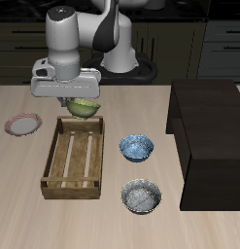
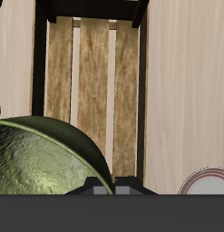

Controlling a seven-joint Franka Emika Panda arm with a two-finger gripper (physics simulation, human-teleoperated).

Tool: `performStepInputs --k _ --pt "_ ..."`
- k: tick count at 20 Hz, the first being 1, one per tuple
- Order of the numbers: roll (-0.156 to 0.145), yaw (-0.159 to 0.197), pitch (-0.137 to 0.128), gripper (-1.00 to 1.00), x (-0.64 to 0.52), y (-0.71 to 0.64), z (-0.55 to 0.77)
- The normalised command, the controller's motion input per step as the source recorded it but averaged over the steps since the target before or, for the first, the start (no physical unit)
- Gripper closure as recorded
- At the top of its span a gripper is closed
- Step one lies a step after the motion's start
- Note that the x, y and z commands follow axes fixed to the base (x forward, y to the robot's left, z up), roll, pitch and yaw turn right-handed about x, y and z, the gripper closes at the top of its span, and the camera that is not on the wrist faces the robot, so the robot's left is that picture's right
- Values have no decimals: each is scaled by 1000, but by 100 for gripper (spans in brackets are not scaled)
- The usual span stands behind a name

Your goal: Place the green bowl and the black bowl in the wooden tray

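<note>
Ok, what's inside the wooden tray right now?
Only bare slats show inside the rectangular light-brown wooden tray; neither bowl is in it. The olive-green bowl hangs in the pincer over its back wall. That bowl covers part of the tray in the wrist view.

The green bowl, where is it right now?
In the exterior view the green bowl hangs in the gripper just above the wooden tray's back wall, near the pink-rimmed plate.

White rounded arm [image 1: 78, 34] (black joints), grey claw [image 1: 81, 100].

Three bowls — green bowl [image 1: 84, 107], blue bowl [image 1: 136, 147], black bowl [image 1: 142, 197] — one wooden tray [image 1: 51, 165], one pink-rimmed plate [image 1: 22, 124].
</note>
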Motion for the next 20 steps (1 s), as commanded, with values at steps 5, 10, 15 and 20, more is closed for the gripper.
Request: performStepInputs --k 5,10,15,20 --pt "-6 12 12 100 64 -83 -118" --pt "-13 -26 30 100 38 -48 -233" --pt "5 -28 32 100 18 9 -313" --pt "-9 26 33 100 48 46 -439"
